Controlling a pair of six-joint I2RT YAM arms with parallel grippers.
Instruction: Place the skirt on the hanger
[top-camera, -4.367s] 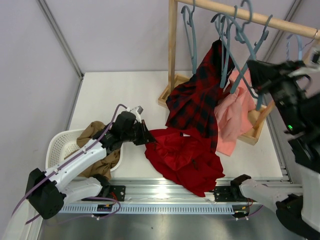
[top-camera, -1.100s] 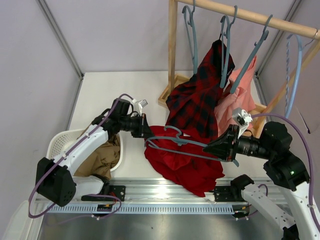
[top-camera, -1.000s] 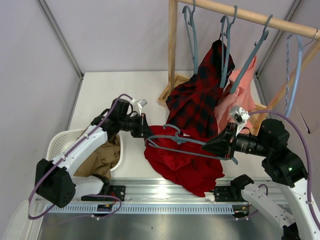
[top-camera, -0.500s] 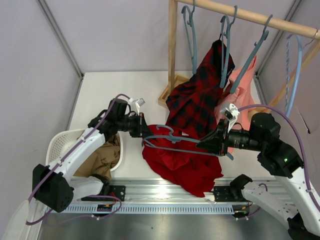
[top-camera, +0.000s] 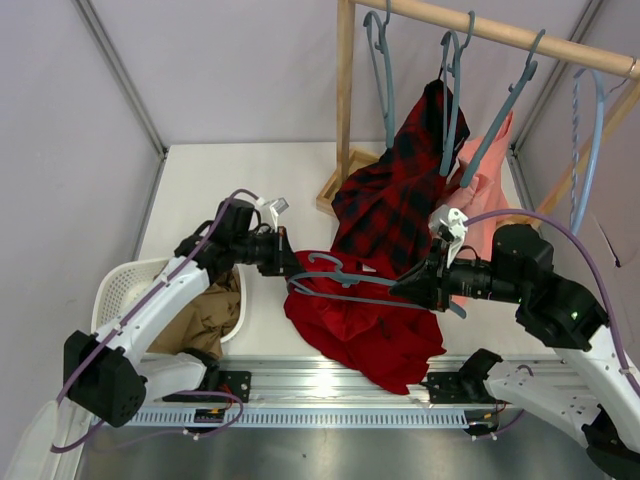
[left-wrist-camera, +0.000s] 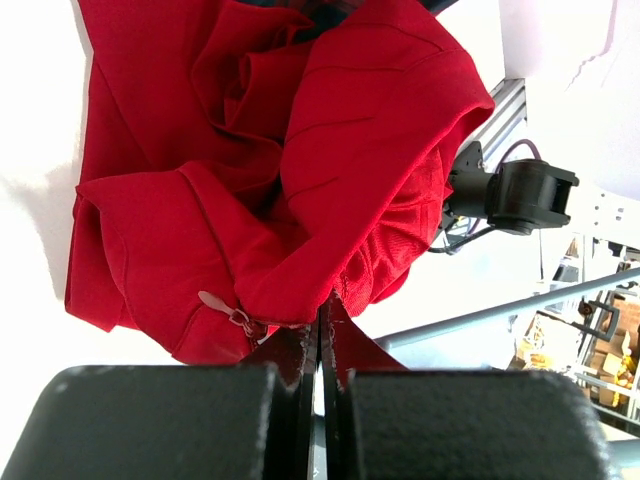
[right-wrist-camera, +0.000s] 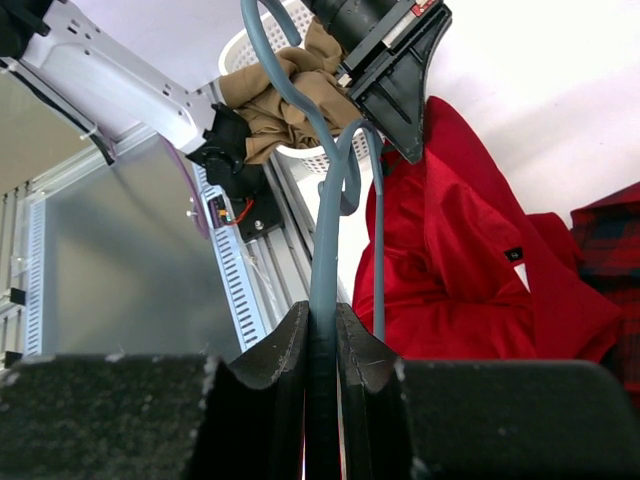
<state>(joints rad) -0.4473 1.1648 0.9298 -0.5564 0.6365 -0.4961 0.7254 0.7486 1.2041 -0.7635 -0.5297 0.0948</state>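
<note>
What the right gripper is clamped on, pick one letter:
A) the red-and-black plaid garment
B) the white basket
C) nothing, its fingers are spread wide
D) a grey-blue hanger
D: in the right wrist view, the right gripper has its fingers pressed against the slim bar of the hanger, which it holds out above the skirt.

Matt red cloth skirt (left-wrist-camera: 250, 150); smooth grey-blue plastic hanger (right-wrist-camera: 326, 250).
</note>
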